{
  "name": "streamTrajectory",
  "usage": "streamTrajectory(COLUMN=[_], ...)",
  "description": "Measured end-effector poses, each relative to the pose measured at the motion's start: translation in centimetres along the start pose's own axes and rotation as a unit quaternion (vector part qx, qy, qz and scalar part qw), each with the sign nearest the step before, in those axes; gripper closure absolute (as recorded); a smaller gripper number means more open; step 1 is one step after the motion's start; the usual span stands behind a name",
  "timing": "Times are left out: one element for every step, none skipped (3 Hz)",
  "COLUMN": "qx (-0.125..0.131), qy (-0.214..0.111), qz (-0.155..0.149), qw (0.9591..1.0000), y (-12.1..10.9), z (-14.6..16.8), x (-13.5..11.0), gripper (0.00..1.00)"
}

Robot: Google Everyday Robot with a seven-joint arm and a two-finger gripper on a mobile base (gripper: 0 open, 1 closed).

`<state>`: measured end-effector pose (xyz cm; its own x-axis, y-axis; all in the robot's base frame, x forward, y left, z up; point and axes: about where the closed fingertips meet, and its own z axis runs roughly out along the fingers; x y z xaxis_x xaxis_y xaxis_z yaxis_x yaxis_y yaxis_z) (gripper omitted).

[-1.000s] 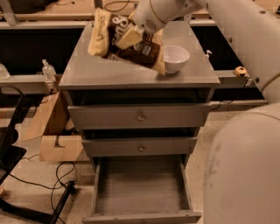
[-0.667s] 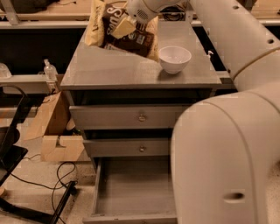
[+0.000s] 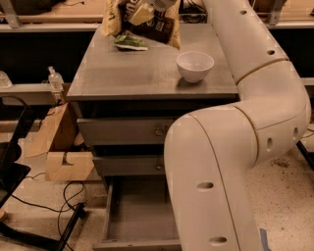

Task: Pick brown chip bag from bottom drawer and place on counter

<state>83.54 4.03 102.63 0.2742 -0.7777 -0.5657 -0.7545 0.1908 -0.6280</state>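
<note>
Grey tabletop (image 3: 137, 73) of the cabinet carries three things. At its far end the brown bag (image 3: 162, 27) stands upright, its yellow ends to left and right and part of its white lettering showing. The gripper (image 3: 144, 11) is at the top edge of the view, clenched on the upper part of the brown bag. Whether the bag's lower edge touches the tabletop or hangs just above it cannot be told.

Just in front of the brown bag, under its left half, a green bag (image 3: 130, 42) lies flat on the tabletop. A white bowl (image 3: 195, 65) stands upright near the right edge, apart from both bags.

Below, the two shallow drawers (image 3: 122, 131) are closed, one above the other. The bottom drawer (image 3: 140, 215) is pulled out, and its bare grey floor shows.

The cream arm (image 3: 235, 147) fills the right foreground, bending up and over the right side of the cabinet toward the far end. It hides the right part of all three drawers.

Left of the cabinet a cardboard box (image 3: 64, 157) sits on the floor, a small bottle (image 3: 55, 78) stands on a ledge, and black cables (image 3: 54, 206) lie on the speckled floor.
</note>
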Motion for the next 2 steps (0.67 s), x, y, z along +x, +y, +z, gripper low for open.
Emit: streamTrajectory(qx=[0.028,0.026], qy=[-0.001,-0.002], qz=[-0.026,-0.027], qw=[0.9993,0.9993], y=[-1.65,-1.49], z=[0.20,0.70], x=[2.08,2.04], gripper=[1.00,0.75])
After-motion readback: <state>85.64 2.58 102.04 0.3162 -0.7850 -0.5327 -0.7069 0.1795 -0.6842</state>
